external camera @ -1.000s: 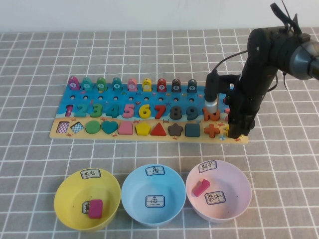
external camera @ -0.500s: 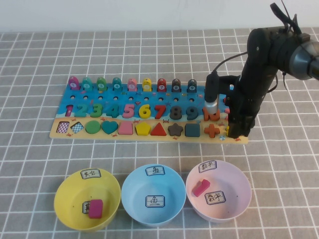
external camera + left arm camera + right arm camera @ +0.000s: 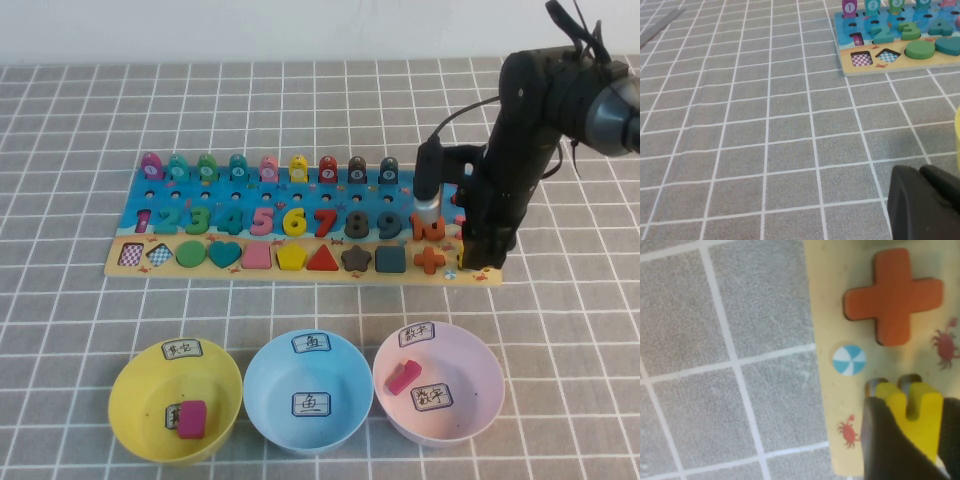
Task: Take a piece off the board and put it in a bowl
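At the board's right end, the right gripper point(image 3: 470, 262) points straight down, its dark fingers point(image 3: 890, 440) closed in on the piece point(image 3: 910, 415), a yellow equals sign seen between them in the right wrist view. The piece sits at the very end of the tan strip, just beside the orange plus point(image 3: 892, 295), with a small blue-and-white ball print point(image 3: 849, 359) between them. Its two bars run along the line of the fingers, so the pads appear to press on its outer sides; it looks lifted a little or tilted in its slot (hard to tell which). The board point(image 3: 250, 272) lies well above the row of bowls, and the yellow bowl point(image 3: 135, 395) is the far left one, so the carry must cross toward the left and nearer the robot, past the pink bowl point(image 3: 480, 400) and the blue bowl point(image 3: 265, 400). The left gripper point(image 3: 920, 205) is raised above the cloth point(image 3: 740, 125), well back from the board's left corner; whether it is open I cannot tell.
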`<state>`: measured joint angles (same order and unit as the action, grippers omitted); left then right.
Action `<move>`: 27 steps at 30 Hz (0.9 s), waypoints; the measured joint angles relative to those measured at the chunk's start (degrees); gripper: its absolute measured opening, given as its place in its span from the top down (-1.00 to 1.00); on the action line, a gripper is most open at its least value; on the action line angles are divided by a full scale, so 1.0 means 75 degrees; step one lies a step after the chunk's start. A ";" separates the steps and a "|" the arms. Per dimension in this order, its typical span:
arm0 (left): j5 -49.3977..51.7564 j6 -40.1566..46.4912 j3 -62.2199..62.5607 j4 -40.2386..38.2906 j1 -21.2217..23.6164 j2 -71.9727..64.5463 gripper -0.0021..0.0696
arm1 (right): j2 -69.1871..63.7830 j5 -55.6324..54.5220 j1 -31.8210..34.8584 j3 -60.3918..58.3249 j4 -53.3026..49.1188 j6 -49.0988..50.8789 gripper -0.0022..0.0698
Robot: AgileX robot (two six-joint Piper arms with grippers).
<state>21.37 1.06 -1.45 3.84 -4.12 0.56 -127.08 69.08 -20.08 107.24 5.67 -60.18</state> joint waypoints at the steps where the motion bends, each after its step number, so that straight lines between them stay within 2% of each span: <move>1: 0.0000 0.0000 0.0000 0.0000 0.0000 0.0000 0.95 | 0.0016 -0.0007 0.0000 0.0000 -0.0015 0.0021 0.39; 17: 0.0000 0.0000 0.0000 0.0000 0.0000 0.0000 0.95 | 0.0180 -0.0007 0.0000 0.0000 -0.0051 0.0103 0.41; 27: 0.0000 0.0000 0.0000 0.0000 0.0000 0.0000 0.95 | 0.0925 0.0099 0.0000 0.0000 0.0229 0.0951 0.41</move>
<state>21.37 1.06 -1.45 3.84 -4.12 0.56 -120.14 69.83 -20.08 107.24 7.39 -53.04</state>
